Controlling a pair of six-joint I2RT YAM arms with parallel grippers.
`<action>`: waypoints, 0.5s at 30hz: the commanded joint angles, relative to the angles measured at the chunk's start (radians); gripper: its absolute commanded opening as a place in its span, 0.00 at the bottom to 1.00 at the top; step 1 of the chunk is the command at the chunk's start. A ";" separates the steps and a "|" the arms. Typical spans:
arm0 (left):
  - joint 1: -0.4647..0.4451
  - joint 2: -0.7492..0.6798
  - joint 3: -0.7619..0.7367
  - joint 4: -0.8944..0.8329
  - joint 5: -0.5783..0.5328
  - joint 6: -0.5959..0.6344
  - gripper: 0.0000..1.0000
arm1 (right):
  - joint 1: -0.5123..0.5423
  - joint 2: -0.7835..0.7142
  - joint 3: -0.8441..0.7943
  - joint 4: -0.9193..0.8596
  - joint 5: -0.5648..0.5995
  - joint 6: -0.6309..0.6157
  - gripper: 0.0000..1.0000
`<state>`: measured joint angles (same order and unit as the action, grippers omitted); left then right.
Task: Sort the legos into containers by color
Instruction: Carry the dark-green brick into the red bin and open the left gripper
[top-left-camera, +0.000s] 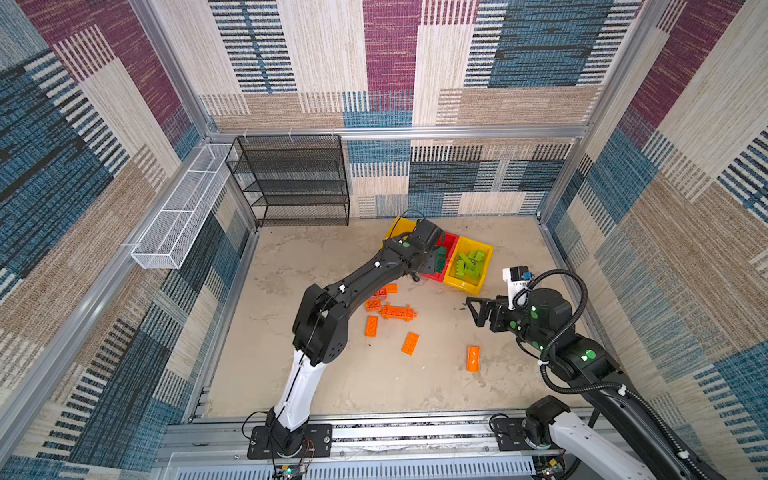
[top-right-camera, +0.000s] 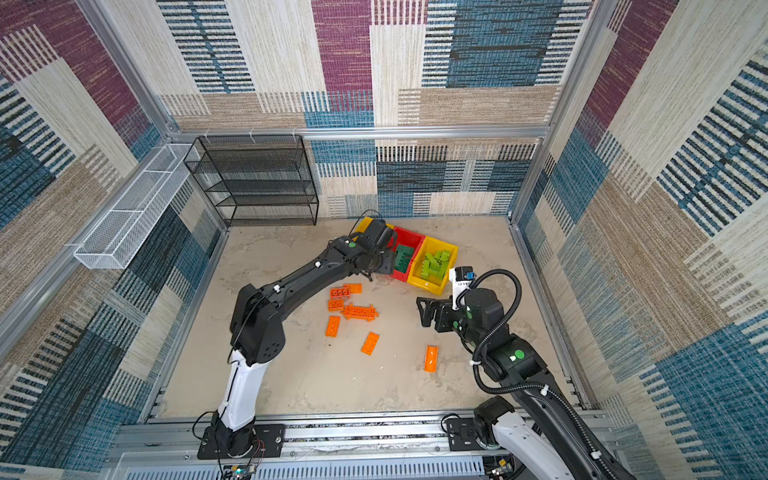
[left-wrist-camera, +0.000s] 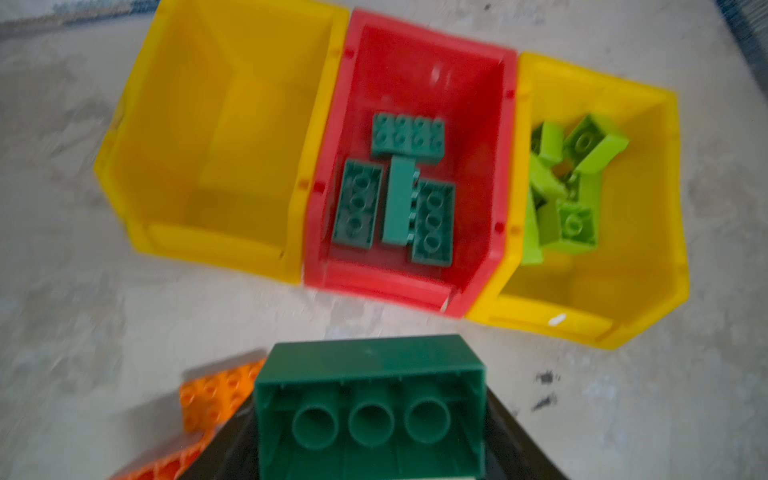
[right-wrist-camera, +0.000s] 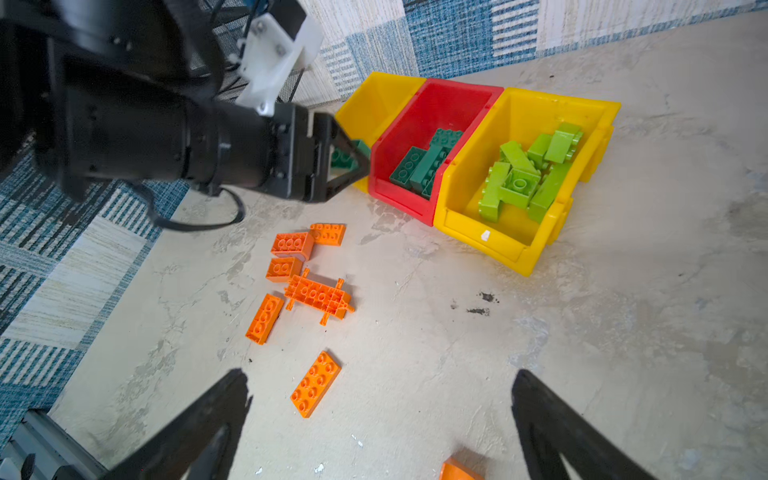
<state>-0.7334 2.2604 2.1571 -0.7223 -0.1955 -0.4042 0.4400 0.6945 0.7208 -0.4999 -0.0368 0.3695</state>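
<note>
Legos (right-wrist-camera: 318, 297): orange ones (right-wrist-camera: 316, 384) loose on counter (right-wrist-camera: 540, 332) in front of containers (right-wrist-camera: 382, 99); dark green ones (left-wrist-camera: 395, 191) in red bin (left-wrist-camera: 399, 291); lime ones (left-wrist-camera: 569, 187) in yellow bin (left-wrist-camera: 602, 320) beside it.
Left hand (right-wrist-camera: 351, 162): clamped on dark green brick (left-wrist-camera: 370, 399), near red bin's front.
Right hand (top-left-camera: 477, 311): fingers wide apart, holding nothing, above counter.

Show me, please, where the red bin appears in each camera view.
In a top view: red bin just right of centre.
In a top view: almost dead centre.
Left wrist: upper middle.
Right wrist: upper middle.
Shared landmark: the yellow bin holding lime bricks, joined to its side.
</note>
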 joint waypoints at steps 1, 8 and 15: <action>0.010 0.155 0.249 -0.084 0.053 0.118 0.40 | 0.002 -0.008 0.014 -0.009 0.040 0.038 1.00; 0.073 0.349 0.483 -0.016 0.170 0.066 0.55 | 0.001 -0.044 0.037 -0.072 0.089 0.071 1.00; 0.082 0.281 0.338 0.085 0.233 0.065 0.87 | 0.000 -0.035 0.052 -0.089 0.114 0.064 1.00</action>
<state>-0.6487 2.5790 2.5370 -0.6941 -0.0322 -0.3386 0.4397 0.6525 0.7673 -0.5880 0.0574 0.4217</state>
